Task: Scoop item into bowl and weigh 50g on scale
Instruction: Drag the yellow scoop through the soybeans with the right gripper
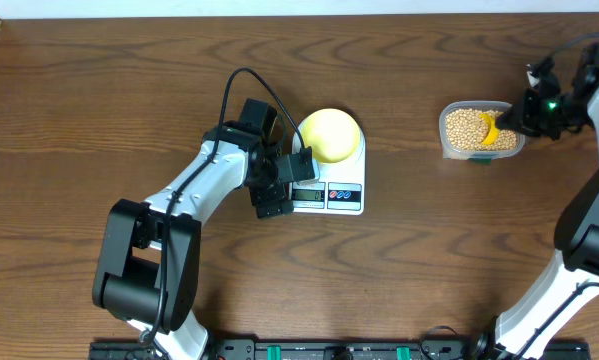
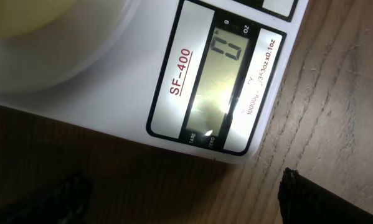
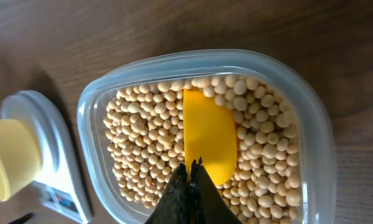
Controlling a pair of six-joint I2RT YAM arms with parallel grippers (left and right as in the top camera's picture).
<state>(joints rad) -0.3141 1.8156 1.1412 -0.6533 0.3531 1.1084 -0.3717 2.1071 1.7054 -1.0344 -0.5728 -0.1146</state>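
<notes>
Overhead, looking down on a brown wood-grain table (image 1: 99, 100) with a small white rectangular digital kitchen scale (image 1: 341, 190) near the middle. Sitting on its platform, a small round pale-yellow bowl (image 1: 329, 135), plain yellow inside from up here. Parked right at the display end of the scale, the left gripper (image 1: 277, 192), jaws spread wide and gripping nothing. Way over on the right, well apart from the scale, a clear rounded-rectangular plastic tub (image 1: 447, 112) full of small round tan-beige beans (image 1: 464, 128). Reaching into that tub from its right side, the right gripper (image 1: 514, 118), pinched shut on the end of a yellow plastic scoop (image 1: 489, 132). Left wrist view, super close: grey LCD lit up and reading 0, "SF-400" in red next to it, blurry bowl edge at top left, 2 dark fingertips (image 2: 317, 199) peeking in at the bottom corners, far apart. Right wrist view: scoop blade resting among the beans about mid-tub, fingers squeezed tight together at its near end, scale and bowl blurry off at the left edge.
</notes>
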